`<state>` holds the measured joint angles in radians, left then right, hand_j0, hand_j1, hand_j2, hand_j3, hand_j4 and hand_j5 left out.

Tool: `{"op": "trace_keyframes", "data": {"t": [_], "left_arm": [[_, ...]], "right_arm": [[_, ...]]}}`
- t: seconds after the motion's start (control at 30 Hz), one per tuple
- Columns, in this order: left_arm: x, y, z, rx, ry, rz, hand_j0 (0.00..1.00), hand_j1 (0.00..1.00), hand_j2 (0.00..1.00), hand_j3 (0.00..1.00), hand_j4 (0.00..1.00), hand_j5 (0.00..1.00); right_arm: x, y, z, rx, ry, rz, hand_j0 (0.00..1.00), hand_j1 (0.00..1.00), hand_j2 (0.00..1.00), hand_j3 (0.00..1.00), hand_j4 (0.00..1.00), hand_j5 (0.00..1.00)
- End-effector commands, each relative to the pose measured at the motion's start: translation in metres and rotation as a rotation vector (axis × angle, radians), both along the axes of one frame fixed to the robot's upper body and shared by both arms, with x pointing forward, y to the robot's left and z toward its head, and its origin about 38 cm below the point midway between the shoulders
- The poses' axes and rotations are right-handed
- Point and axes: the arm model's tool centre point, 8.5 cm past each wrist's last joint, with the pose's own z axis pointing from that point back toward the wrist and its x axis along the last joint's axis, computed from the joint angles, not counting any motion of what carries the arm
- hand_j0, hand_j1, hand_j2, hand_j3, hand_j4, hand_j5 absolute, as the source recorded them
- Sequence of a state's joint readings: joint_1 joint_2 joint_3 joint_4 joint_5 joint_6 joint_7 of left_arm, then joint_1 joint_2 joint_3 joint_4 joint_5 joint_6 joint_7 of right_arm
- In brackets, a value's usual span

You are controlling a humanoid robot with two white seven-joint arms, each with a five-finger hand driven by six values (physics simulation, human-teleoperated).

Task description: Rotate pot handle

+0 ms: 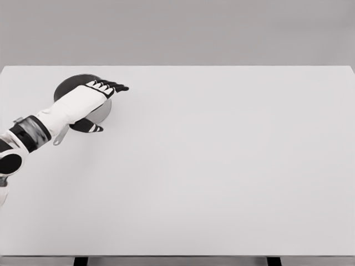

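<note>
Well left, hand (91,100) spread over pot (71,84); table (222,166) stretches rightward.

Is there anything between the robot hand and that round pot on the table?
No. In the head view the left robot hand lies directly over the pot, with no gap or object visible between them.
</note>
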<state>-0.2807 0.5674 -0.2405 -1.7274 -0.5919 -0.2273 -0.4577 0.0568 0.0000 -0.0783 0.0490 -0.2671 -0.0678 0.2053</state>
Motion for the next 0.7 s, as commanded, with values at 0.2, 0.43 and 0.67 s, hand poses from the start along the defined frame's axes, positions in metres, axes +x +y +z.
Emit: {"op": "trace_keyframes", "data": {"t": [0.2, 0.43, 0.67], "left_arm": [[0.0, 0.005, -0.015, 0.038, 0.024, 0.028, 1.0, 1.0, 1.0, 1.0, 1.0, 1.0], [0.001, 0.01, -0.023, 0.075, 0.031, 0.053, 1.0, 1.0, 1.0, 1.0, 1.0, 1.0], [-0.001, 0.016, -0.025, 0.081, 0.035, 0.065, 1.0, 1.0, 1.0, 1.0, 1.0, 1.0]], "right_arm": [[0.0, 0.0, 0.0, 0.0, -0.001, 0.0, 1.0, 1.0, 1.0, 1.0, 1.0, 1.0], [0.0, 0.0, 0.0, 0.0, 0.0, 0.0, 1.0, 1.0, 1.0, 1.0, 1.0, 1.0], [0.0, 0.0, 0.0, 0.0, 0.0, 0.0, 1.0, 1.0, 1.0, 1.0, 1.0, 1.0]]}}
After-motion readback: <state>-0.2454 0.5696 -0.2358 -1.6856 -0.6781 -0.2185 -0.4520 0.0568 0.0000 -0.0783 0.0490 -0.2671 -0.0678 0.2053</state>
